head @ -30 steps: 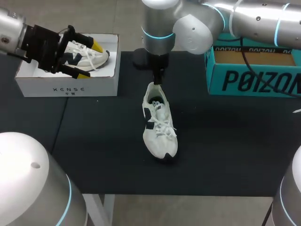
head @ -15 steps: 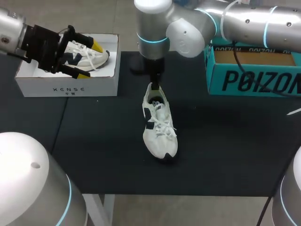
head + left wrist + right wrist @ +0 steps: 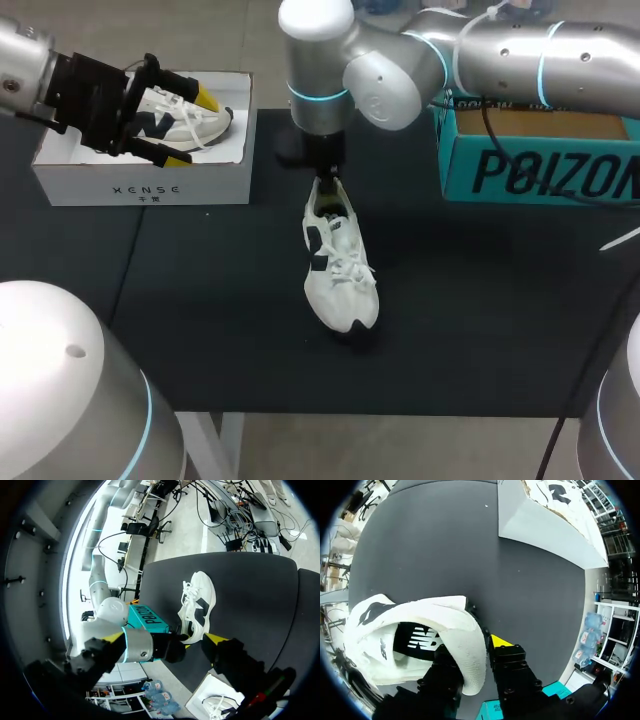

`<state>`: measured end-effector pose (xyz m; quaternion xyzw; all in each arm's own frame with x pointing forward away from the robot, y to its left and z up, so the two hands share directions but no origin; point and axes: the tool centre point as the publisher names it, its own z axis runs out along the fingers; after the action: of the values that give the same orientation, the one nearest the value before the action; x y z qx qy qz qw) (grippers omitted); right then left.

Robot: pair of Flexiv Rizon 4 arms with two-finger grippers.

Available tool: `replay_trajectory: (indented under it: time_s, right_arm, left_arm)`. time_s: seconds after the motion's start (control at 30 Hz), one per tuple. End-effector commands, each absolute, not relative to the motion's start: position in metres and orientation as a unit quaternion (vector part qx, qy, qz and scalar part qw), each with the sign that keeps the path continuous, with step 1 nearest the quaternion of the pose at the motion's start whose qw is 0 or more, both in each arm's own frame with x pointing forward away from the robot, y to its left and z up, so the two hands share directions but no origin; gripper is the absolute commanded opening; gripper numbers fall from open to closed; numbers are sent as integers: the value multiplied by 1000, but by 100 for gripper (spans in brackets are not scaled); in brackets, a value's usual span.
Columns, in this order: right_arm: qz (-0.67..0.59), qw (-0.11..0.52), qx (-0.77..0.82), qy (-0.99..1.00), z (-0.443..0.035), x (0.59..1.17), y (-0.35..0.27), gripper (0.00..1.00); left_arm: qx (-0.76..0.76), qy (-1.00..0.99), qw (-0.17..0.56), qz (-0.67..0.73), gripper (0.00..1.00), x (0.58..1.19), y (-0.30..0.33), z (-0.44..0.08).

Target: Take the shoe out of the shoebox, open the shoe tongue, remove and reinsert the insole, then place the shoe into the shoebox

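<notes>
The right gripper (image 3: 326, 182) is clamped on the heel of the white lace-up sneaker (image 3: 338, 265), which has dark side panels. In the right wrist view, this gripper (image 3: 476, 652) straddles the heel collar of the sneaker (image 3: 420, 625). One finger is inside the shoe's opening, and the other, with its yellow tip showing, presses the outside from the opposite side. The black insole (image 3: 417, 640) lies in the shoe just ahead of the inner finger.

The sneaker stands on its sole on the black worktop (image 3: 220, 300). It stretches away from the right gripper, with the toe at the end farthest from it and the laces tied.

The left gripper (image 3: 190, 128) hangs over the white cardboard shoebox (image 3: 145, 188) with its fingers spread wide and nothing held between them. A second white sneaker (image 3: 215, 122) lies in the box under this gripper.

In the left wrist view, the left gripper (image 3: 165, 638) looks out towards the sneaker (image 3: 197, 605), which is well ahead of it. A corner of the shoebox (image 3: 210, 700) shows below the fingers.

A teal cardboard box (image 3: 540, 170) stands on the worktop. It is off to the side of the right gripper, away from the shoebox, and apart from the sneaker.
</notes>
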<state>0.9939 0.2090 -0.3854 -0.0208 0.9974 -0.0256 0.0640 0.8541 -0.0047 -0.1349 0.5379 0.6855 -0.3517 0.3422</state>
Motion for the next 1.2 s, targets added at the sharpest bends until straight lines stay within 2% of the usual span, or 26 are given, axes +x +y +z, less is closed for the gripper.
replay_trajectory:
  time_s: [0.03,0.37,0.5,0.7,0.77,0.8,1.2]
  right_arm:
    - [-25,68,-14,997,-363,983,200,0]
    - [-38,133,43,989,-274,969,169,0]
    - [-16,139,60,988,-232,955,161,0]
    - [3,151,71,986,-194,950,154,0]
    - [-5,144,85,986,-188,953,150,0]
    - [-2,161,82,983,-181,955,147,0]
    - [-2,161,82,983,-181,955,147,0]
  left_arm:
    - [538,686,342,-351,100,855,-5,-135]
    - [538,686,342,-351,100,855,-5,-135]
    - [538,686,342,-351,100,855,-5,-135]
    - [538,686,342,-351,100,855,-5,-135]
    - [538,686,342,-351,100,855,-5,-135]
    - [538,686,342,-351,100,855,-5,-135]
    - [538,686,342,-351,100,855,-5,-135]
